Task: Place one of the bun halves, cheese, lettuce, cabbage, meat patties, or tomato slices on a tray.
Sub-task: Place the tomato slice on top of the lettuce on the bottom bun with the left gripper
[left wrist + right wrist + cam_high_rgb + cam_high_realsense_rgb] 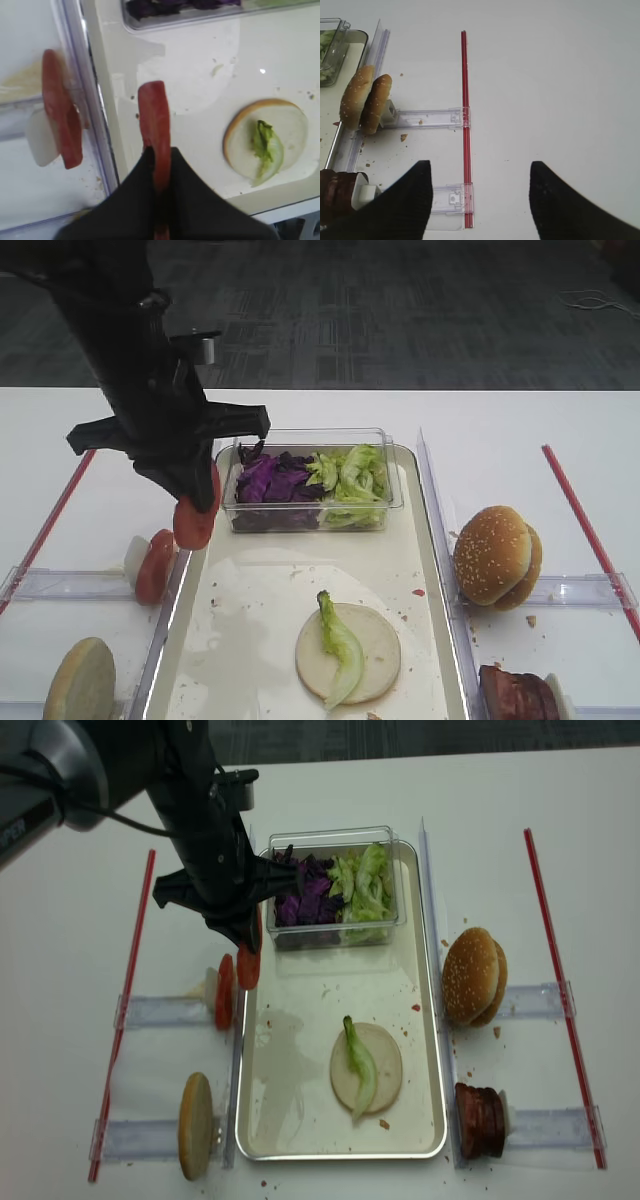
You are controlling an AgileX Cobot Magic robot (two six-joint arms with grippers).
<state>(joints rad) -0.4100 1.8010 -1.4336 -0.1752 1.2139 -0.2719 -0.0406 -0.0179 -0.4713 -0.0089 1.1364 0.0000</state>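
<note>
From the high view, my left gripper point(197, 508) is clamped on a tomato slice point(196, 520) hanging edge-on over the tray's point(432, 570) left rim; released here, I judge it could tip outside. The clear tub point(310, 440) at the tray's far end holds cabbage point(270, 480) and lettuce point(352, 475).

My right wrist view shows my right gripper point(480, 192) with jaws apart over bare table.

My left wrist view shows a bun half point(267, 137) with lettuce on it near the tray's near edge.
</note>
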